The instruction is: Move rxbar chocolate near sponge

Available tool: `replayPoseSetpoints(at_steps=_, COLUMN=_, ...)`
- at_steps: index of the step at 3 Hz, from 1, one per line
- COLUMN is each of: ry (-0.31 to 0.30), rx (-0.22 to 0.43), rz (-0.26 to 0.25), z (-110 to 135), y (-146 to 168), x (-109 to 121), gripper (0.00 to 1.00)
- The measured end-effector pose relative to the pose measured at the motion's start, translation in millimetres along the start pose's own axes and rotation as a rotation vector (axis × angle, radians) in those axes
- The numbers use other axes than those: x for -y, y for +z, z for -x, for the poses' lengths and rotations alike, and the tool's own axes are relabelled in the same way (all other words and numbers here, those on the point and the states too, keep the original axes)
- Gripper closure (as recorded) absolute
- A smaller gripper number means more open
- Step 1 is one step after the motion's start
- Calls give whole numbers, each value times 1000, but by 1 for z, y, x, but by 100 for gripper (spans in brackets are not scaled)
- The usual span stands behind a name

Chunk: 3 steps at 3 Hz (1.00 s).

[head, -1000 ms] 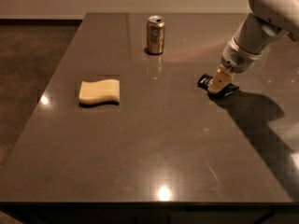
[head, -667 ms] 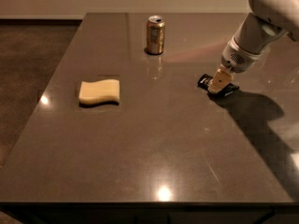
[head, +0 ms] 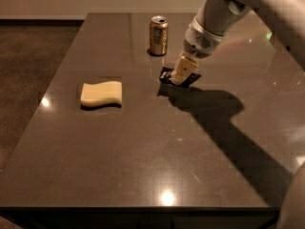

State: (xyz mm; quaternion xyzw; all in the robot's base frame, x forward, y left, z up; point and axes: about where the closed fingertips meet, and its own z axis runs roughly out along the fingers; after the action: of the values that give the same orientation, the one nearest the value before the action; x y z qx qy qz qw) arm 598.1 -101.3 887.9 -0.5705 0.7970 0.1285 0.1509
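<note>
The rxbar chocolate (head: 166,75), a small flat black bar, is held in my gripper (head: 181,76) just above or on the table, a little below and right of the can. The gripper comes down from the upper right, and its pale fingers (head: 183,68) are closed over the bar's middle, so only the bar's two ends show. The sponge (head: 101,93), a pale yellow block with wavy edges, lies flat on the left part of the table, well apart from the bar and to its left.
A gold-brown soda can (head: 158,35) stands upright at the back, just above and left of the gripper. The dark table (head: 157,166) has its left edge close to the sponge. My arm (head: 267,13) reaches in from the upper right and casts a long shadow to the right.
My gripper has moved left with the black bar in it, from the right part of the table to just below the can. The sponge and the can have not moved.
</note>
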Motion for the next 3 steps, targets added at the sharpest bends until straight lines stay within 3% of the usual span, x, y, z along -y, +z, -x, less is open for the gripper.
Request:
replayPoseSetpoints(at_steps=2, ry=-190, rx=15, rz=103, z=69, y=25, x=-38, gripper=100)
replayPoseSetpoints(at_steps=3, ry=-247, rx=10, rz=132, z=84, y=38, x=-53, gripper=82)
